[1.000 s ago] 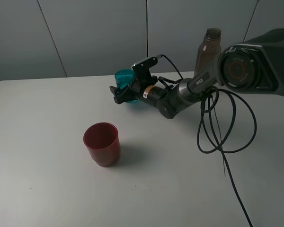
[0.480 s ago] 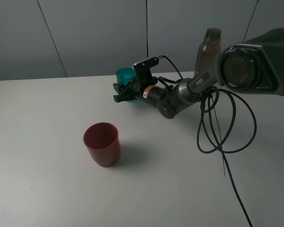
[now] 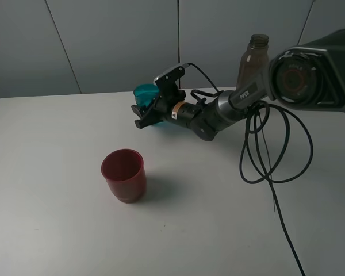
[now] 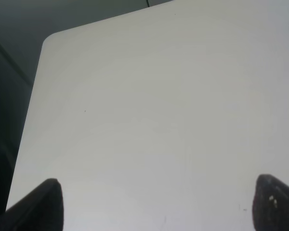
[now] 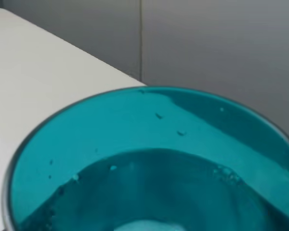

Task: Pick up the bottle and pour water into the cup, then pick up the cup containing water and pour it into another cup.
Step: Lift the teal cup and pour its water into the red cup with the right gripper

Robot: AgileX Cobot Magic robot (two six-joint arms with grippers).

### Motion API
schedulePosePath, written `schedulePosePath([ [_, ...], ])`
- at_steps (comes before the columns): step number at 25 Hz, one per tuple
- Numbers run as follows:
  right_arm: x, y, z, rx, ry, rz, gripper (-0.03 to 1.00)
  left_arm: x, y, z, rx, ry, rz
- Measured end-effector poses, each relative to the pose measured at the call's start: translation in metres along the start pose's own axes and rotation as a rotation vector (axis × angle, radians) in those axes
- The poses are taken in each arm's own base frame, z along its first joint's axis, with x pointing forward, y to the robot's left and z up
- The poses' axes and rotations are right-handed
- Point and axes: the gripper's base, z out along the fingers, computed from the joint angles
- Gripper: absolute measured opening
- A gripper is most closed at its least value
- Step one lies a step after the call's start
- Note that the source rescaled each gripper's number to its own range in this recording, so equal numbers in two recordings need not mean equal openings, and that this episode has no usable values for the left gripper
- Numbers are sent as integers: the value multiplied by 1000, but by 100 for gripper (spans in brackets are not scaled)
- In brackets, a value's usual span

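The teal cup [image 3: 143, 93] is held between the fingers of my right gripper [image 3: 142, 115] at the back middle of the table, its base hidden behind the fingers. In the right wrist view the teal cup [image 5: 149, 159] fills the frame and has water in it; the fingers do not show there. The red cup [image 3: 123, 174] stands upright and alone on the table, in front and to the left of the gripper. The grey-brown bottle [image 3: 253, 60] stands upright behind the right arm. My left gripper [image 4: 154, 207] is open over bare table.
The white table [image 3: 57, 230] has its back edge just behind the teal cup. A black cable [image 3: 264, 155] loops from the right arm down onto the table's right side. A grey wall stands behind.
My right gripper has shifted slightly left and up, and the teal cup has moved with it. The red cup and the bottle have not moved.
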Motion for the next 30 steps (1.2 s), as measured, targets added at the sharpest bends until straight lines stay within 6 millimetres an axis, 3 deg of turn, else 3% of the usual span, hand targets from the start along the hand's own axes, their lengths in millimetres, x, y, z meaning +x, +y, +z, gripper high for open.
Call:
schedulePosePath([
  [6, -28, 5, -14, -48, -31, -66, 4, 0, 0, 0, 0, 0, 0],
  [15, -37, 15, -53, -63, -1, -53, 4, 0, 0, 0, 0, 0, 0],
  [23, -45, 28, -92, -103, -81, -44, 4, 0, 0, 0, 0, 0, 0],
  [30, -45, 42, -112, -129, -81, -94, 4, 0, 0, 0, 0, 0, 0],
])
